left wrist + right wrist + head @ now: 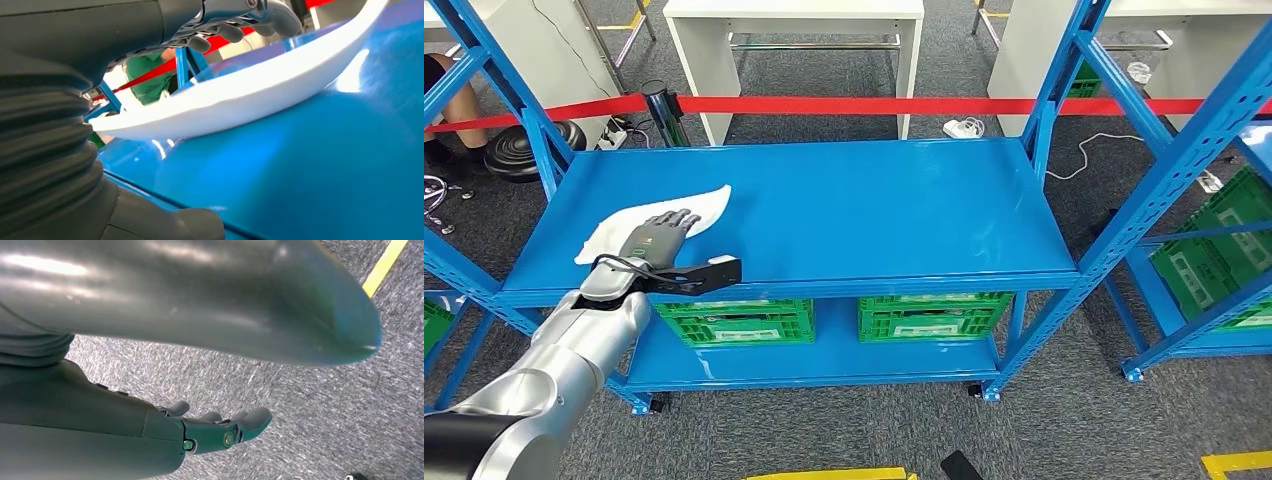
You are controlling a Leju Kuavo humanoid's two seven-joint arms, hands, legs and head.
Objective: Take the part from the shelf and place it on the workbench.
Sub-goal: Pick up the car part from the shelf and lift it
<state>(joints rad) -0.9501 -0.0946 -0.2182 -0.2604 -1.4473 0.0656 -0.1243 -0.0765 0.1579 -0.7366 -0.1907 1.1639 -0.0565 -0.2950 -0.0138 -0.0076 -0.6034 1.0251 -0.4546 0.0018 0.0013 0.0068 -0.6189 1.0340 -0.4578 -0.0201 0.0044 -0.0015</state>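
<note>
We have our left hand (662,232) hovering fingers-extended above the thin, curved white plastic part (706,207) on the blue metal shelf (874,210): light, stiff, probably slick, best pinched at its raised rim.

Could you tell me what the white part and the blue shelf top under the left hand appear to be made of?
White part: probably moulded plastic, smooth and semi-matte, a thin curved shell with rounded rim; foam cannot be ruled out. Shelf top: likely painted or powder-coated sheet metal, glossy blue with light reflections. The left hand hovers over the part.
</note>
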